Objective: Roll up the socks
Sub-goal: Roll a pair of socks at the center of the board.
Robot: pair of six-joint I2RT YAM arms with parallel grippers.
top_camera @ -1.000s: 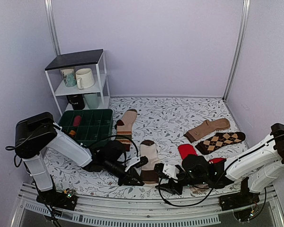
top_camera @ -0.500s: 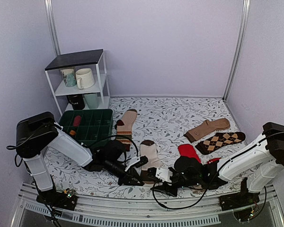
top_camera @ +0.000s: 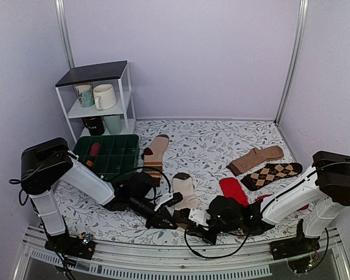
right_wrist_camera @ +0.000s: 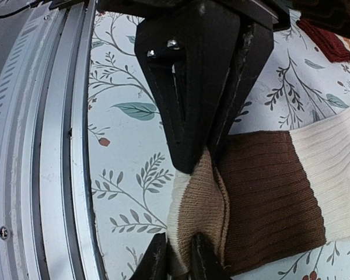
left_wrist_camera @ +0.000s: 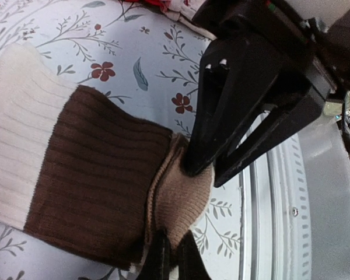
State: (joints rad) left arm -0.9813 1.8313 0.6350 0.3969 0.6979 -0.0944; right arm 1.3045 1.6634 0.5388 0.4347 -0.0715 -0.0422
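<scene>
Just starting: pinching tan cuff end of the sock [left_wrist_camera: 93,175], bottom middle, with left gripper [left_wrist_camera: 174,240] and right gripper [right_wrist_camera: 178,244]; no roll yet.

Mugs [top_camera: 104,96]: no lettering can be read.
Socks [left_wrist_camera: 23,157]: no label or brand legible.
Tray [top_camera: 126,153]: no markings legible.
Rail [top_camera: 163,267]: no numbers legible.

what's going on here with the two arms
They're both working on one cream-and-brown sock at the near edge of the table. The left gripper is pinched shut on its tan cuff end, and the right gripper has the same cuff's fabric between its fingers. The rest of the sock lies flat, not yet rolled.
</scene>
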